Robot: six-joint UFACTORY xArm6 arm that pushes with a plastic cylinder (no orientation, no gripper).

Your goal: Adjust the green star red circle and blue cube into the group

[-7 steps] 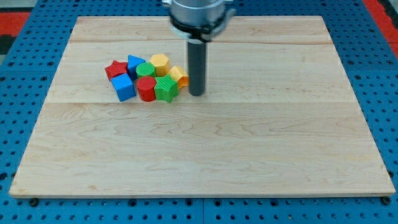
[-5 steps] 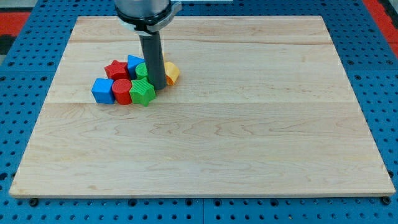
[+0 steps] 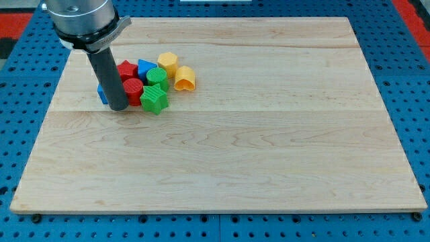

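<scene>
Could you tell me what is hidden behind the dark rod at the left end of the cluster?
A blue block shows only as a sliver left of the rod; its shape is covered. My tip rests at the cluster's left end, beside the red circle and near the green star.

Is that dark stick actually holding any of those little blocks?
No, nothing is held. My tip only pushes; it stands at the cluster's left, in front of the mostly hidden blue cube, beside the red circle.

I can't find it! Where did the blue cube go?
The blue cube is at the cluster's left end in the view's upper left, mostly hidden behind my tip, with the red circle just right of it.
</scene>
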